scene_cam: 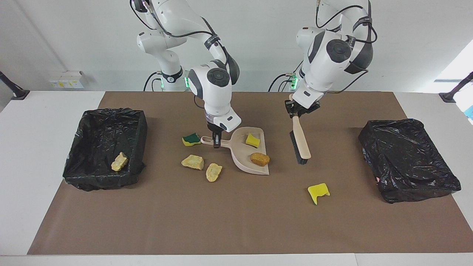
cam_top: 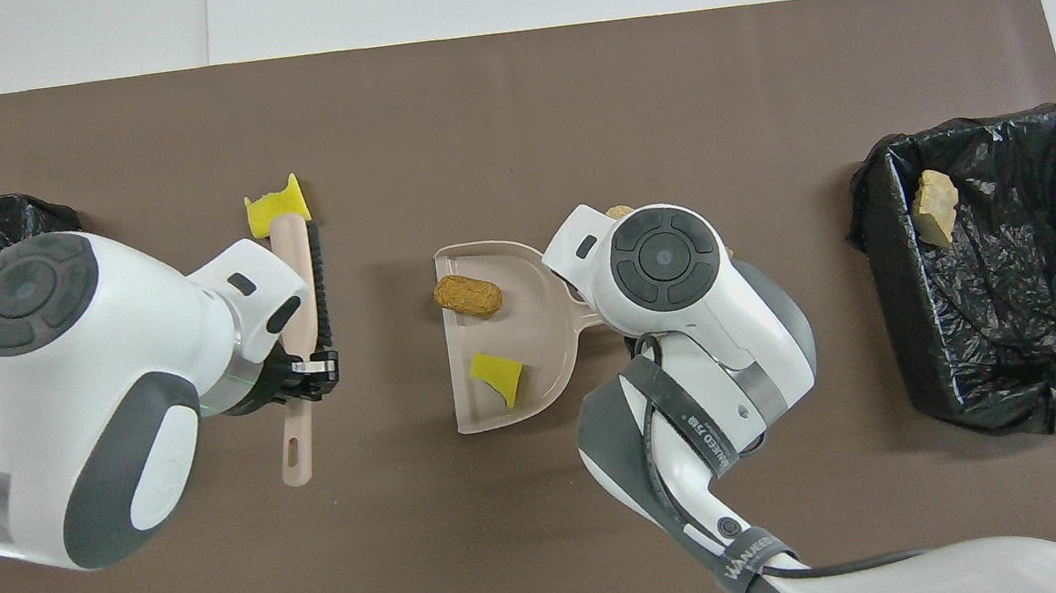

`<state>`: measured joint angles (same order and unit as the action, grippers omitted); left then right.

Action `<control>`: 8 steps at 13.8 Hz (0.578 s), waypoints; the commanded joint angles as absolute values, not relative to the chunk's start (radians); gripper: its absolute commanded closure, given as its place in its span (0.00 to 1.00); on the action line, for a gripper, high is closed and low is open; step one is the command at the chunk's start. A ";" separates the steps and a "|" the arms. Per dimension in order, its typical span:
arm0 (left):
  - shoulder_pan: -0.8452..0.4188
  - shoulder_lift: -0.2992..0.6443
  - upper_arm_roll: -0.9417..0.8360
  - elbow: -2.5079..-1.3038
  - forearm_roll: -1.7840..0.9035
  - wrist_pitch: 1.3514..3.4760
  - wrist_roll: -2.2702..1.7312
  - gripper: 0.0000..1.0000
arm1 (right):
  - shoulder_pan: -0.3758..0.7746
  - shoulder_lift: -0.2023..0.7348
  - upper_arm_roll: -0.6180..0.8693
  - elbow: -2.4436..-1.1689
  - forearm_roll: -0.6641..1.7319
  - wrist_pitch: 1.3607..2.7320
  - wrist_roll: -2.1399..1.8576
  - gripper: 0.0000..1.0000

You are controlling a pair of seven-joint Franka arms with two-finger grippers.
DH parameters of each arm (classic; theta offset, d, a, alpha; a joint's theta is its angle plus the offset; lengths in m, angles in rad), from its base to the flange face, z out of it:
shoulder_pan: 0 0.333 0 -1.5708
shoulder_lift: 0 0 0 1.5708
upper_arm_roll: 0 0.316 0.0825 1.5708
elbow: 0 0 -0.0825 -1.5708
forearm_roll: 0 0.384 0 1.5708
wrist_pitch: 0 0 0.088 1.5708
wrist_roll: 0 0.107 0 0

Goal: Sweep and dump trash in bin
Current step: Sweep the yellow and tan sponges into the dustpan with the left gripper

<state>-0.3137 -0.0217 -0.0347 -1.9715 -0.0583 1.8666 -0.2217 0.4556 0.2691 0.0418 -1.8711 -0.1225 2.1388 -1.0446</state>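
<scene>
Right gripper is clamping the dustpan handle, hidden overhead; left gripper is gripping the raised brush; bare mat is lying around the yellow sponge.

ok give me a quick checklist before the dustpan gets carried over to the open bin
1. Right pincer shut on the dustpan handle: ok.
2. Yellow sponge piece and orange-brown lump inside the pan: ok.
3. Lump well back from the pan's open lip: not ok, it sits close to it.
4. Brush, held by the left pincer, out of the pan's way: ok.
5. Open bin at the right arm's end unobstructed: ok.
6. Pan level: cannot tell.
</scene>
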 commanded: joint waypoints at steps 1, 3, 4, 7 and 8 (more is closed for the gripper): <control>-0.207 0.052 -0.048 -1.916 0.101 1.936 0.010 1.00 | 0.448 0.273 0.048 -1.868 -0.104 2.135 -1.086 1.00; -0.195 0.218 -0.046 -1.791 0.190 1.980 0.031 1.00 | 0.448 0.272 0.048 -1.868 -0.104 2.134 -1.083 1.00; -0.177 0.269 -0.046 -1.742 0.228 1.996 0.037 1.00 | 0.448 0.272 0.049 -1.868 -0.104 2.134 -1.081 1.00; -0.137 0.310 -0.046 -1.736 0.235 2.032 0.139 1.00 | 0.449 0.272 0.048 -1.870 -0.104 2.131 -1.081 1.00; -0.135 0.319 -0.048 -1.746 0.235 2.046 0.141 1.00 | 0.449 0.270 0.048 -1.870 -0.104 2.131 -1.081 1.00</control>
